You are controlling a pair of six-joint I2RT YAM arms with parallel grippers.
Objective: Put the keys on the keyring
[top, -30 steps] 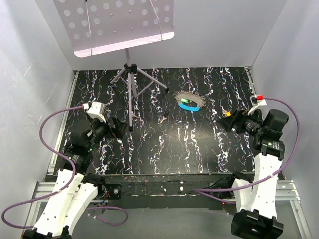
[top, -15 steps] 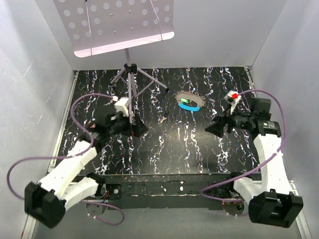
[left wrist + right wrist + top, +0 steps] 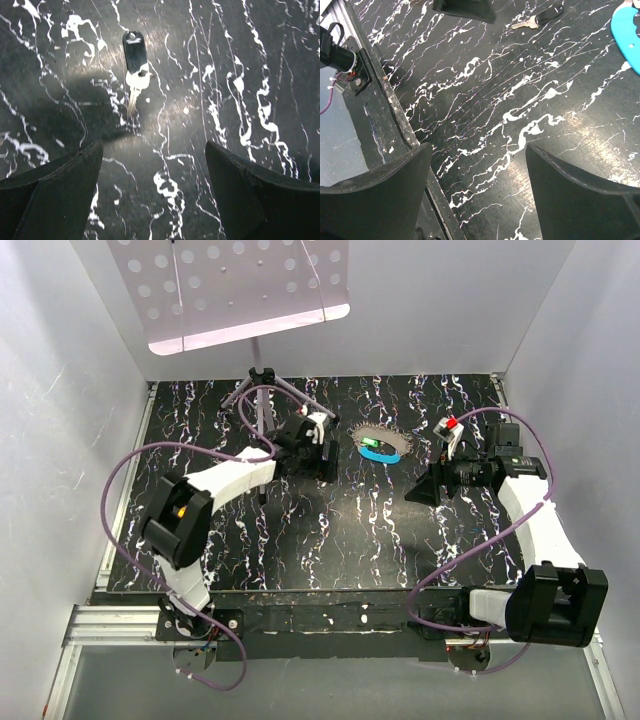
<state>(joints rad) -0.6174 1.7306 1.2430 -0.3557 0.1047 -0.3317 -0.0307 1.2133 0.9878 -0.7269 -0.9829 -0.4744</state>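
left gripper (image 3: 154,145): jaws spread wide, nothing between them, sitting over the mat (image 3: 235,60) just short of the key

right gripper (image 3: 479,147): also wide open and holding nothing, over bare mat on the right side

key (image 3: 135,60): flat on the mat in front of the left fingers, black head pointing away from them, blade toward them, not touched

keyring (image 3: 381,449): blue band plus a grey loop, lying toward the back of the mat between the two grippers, clear of both

edges: white walls (image 3: 60,440) box in the left, back and right; the mat's front edge runs along a black bar (image 3: 380,130)

room: plenty of open mat in the middle and toward the front; the tightest spot is by the tripod stand (image 3: 262,390), whose legs are just beside the left arm

count: one key that I can make out, one keyring, one stand, two grippers
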